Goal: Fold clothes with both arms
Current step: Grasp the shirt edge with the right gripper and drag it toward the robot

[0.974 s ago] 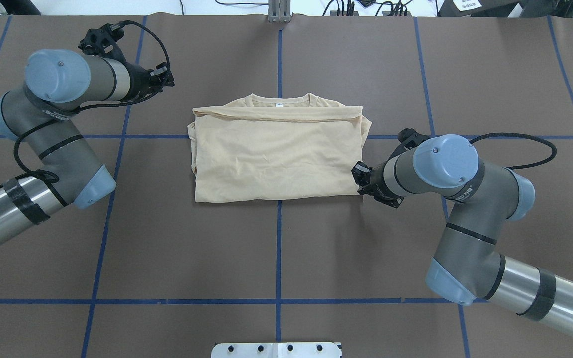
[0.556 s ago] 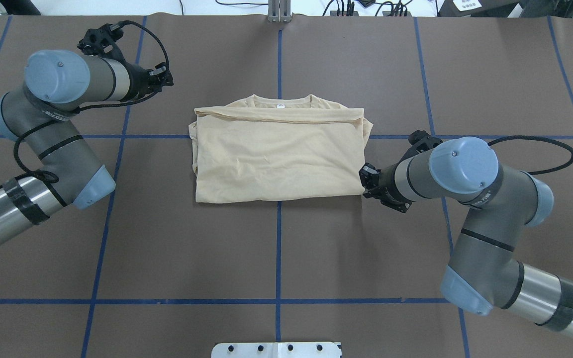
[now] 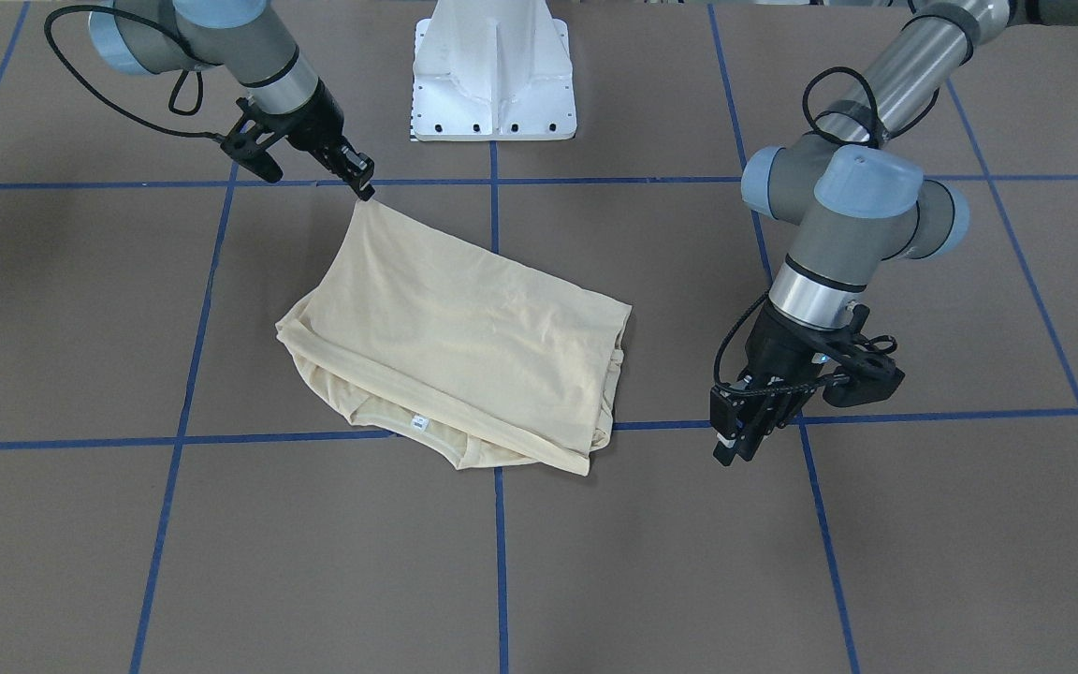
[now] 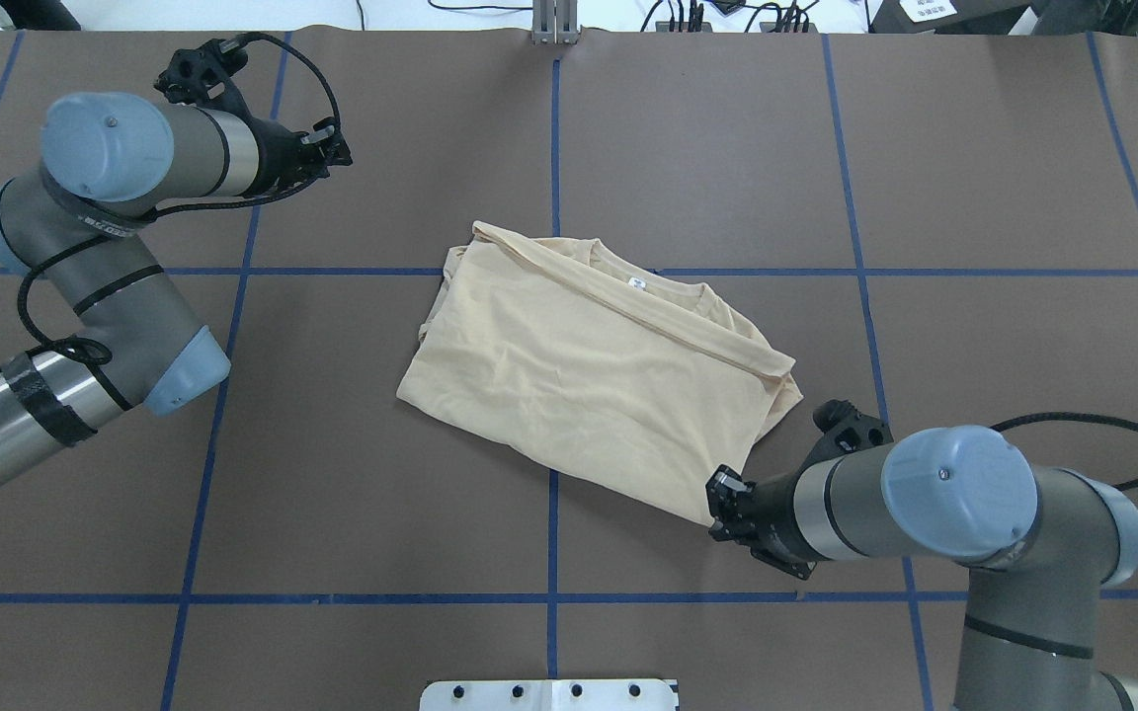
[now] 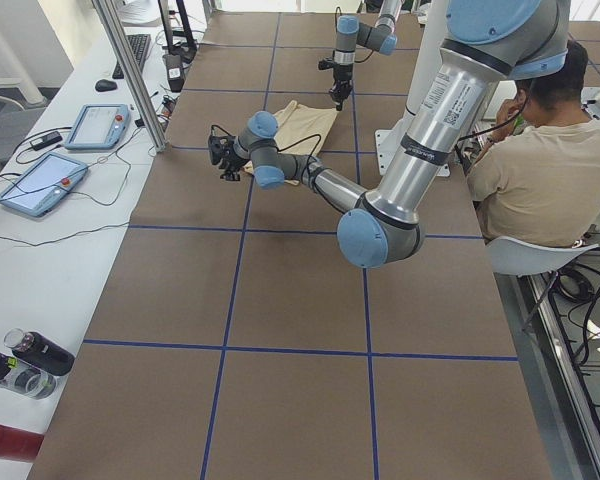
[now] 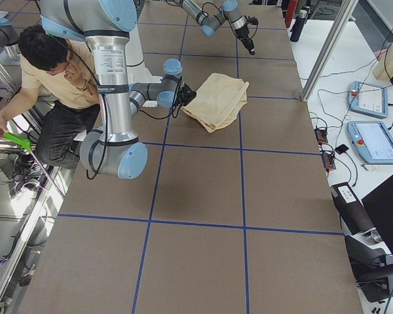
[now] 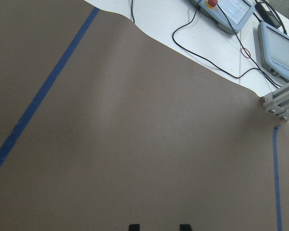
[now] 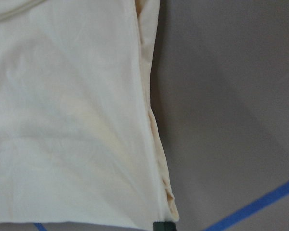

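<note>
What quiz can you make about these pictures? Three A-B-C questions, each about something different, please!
1. Which tool grips a corner of the shirt? A left tool B right tool C neither
2. What colour are the tape lines on the table? A red B blue C green
3. How is the left tool? A open, empty B shut on the shirt C holding a bottle
Answers: 1 B, it pinches the raised corner. 2 B, blue lines cross the brown table. 3 A, its fingertips stand apart, nothing between.
</note>
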Available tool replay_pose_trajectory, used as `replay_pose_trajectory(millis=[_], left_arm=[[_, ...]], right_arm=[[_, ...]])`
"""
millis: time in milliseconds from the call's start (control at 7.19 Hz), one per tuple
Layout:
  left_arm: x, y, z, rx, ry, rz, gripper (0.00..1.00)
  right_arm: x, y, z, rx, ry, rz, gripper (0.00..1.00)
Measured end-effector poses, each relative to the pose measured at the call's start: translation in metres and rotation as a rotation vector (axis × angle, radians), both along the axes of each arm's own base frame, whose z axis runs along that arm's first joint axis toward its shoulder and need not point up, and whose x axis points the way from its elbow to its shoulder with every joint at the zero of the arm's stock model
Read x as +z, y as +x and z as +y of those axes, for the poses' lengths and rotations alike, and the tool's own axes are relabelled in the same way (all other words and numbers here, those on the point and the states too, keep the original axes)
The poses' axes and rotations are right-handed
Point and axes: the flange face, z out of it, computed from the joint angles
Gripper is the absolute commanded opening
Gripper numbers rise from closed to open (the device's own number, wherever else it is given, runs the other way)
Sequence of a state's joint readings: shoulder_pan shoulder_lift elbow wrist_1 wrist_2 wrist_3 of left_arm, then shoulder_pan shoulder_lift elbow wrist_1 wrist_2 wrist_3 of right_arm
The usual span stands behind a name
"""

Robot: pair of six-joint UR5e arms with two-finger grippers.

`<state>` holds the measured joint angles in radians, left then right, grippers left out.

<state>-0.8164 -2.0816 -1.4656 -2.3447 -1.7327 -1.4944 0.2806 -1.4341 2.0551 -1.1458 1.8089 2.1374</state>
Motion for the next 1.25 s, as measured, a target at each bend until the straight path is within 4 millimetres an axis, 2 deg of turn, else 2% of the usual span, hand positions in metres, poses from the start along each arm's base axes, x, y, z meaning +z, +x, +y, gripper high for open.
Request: replay_pose_trajectory(millis=[278,417,556,695,974,1113,1252], left_arm=[[-0.023,-0.010,0.018,0.077,0.003,0.058,0.43],[-0.023,-0.019,0.035,0.131,-0.005,0.083,0.43],[-0.021,-0.027,0.051,0.176,-0.022,0.104,0.44],[-0.018,-0.031,0.061,0.205,-0.046,0.123,0.44],[-0.021,-0.028,0.072,0.221,-0.101,0.163,0.50],[-0.026,-0.017,0.083,0.234,-0.131,0.188,0.52],[-0.030,-0.003,0.101,0.255,-0.162,0.211,0.54]], right_arm=[[-0.004,-0.015,0.047,-0.093,-0.008,-0.009,0.00],[-0.008,-0.019,0.066,-0.130,-0.009,-0.017,0.00],[-0.012,-0.022,0.081,-0.161,-0.011,-0.025,0.21],[-0.013,-0.026,0.096,-0.186,-0.017,-0.028,0.99],[-0.011,-0.029,0.117,-0.216,-0.036,-0.021,1.00],[-0.009,-0.018,0.122,-0.225,-0.040,-0.018,1.00],[-0.010,0.003,0.120,-0.227,-0.044,-0.024,1.00]])
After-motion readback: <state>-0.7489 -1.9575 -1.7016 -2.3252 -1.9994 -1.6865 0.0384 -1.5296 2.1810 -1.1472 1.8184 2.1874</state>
